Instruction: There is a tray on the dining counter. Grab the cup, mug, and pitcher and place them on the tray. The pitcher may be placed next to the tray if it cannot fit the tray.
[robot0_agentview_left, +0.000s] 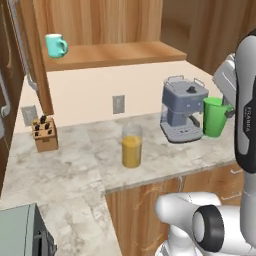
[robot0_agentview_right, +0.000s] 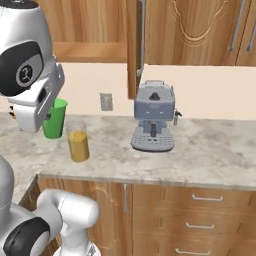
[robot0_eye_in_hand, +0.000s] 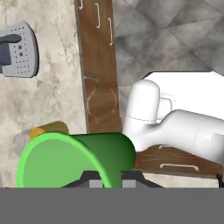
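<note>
My claw is pinched on the rim of the green pitcher, holding it up off the counter next to the espresso machine. Cup sits on the marble nearby, teal mug on the wooden shelf.

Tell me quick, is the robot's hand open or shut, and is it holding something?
Gripper: shut on the green pitcher, held up above the counter.
</note>
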